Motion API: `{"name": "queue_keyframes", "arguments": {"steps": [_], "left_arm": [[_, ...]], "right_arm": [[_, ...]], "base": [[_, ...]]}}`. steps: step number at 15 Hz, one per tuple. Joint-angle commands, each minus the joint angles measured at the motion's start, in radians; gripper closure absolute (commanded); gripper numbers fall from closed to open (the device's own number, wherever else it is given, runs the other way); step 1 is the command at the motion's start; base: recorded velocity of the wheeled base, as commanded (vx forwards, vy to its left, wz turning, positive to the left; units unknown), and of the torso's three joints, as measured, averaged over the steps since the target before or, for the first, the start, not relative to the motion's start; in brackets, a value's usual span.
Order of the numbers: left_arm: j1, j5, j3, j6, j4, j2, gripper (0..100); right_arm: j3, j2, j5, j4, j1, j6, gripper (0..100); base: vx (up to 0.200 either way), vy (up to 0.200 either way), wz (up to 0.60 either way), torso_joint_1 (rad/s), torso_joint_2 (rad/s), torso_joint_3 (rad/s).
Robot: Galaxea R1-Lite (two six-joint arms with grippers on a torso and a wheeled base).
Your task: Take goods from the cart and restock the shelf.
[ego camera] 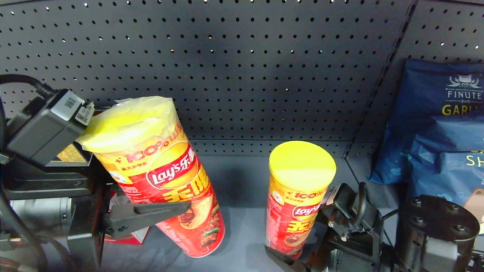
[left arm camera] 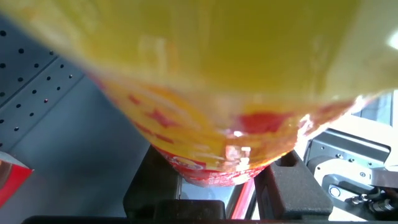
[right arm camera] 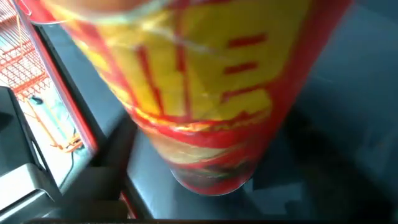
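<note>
Red-and-yellow cans are at both tools: left tool (ego camera: 166, 204) grasps 1 tilted can (ego camera: 166, 173), seemingly to stand it on the shelf (ego camera: 242, 177), while right tool (ego camera: 298, 230) opens around the upright can (ego camera: 298, 196).

Grey shelf (ego camera: 242, 177) carries 2 chip cans (ego camera: 166, 177) (ego camera: 298, 196) (1 tilted) and blue bags (ego camera: 435, 124).

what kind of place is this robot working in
Probably a shop aisle, real or a mock-up. A chip can stands on a dark shelf with a pegboard back, blue snack bags lie further along, and a red wire cart shows in the right wrist view.
</note>
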Motion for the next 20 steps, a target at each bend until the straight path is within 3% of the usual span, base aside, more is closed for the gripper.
{"name": "queue_keyframes", "arguments": {"steps": [1, 7, 16, 20], "left_arm": [[0.000, 0.000, 0.002, 0.000, -0.001, 0.001, 100], [-0.001, 0.000, 0.032, -0.001, -0.010, 0.001, 100], [-0.001, 0.000, 0.035, -0.001, -0.010, 0.003, 100], [-0.001, -0.002, 0.049, 0.000, -0.010, 0.001, 100]], "right_arm": [[0.023, -0.023, 0.000, -0.010, 0.000, -0.001, 0], [0.170, -0.164, 0.000, -0.010, -0.058, -0.015, 0], [0.027, -0.051, 0.000, -0.004, -0.076, -0.016, 0], [0.058, -0.103, 0.005, -0.012, -0.069, -0.033, 0]], "base": [[0.000, 0.000, 0.00, 0.000, 0.00, 0.000], [0.000, 0.000, 0.00, 0.000, 0.00, 0.000], [0.000, 0.000, 0.00, 0.000, 0.00, 0.000], [0.000, 0.000, 0.00, 0.000, 0.00, 0.000]]}}
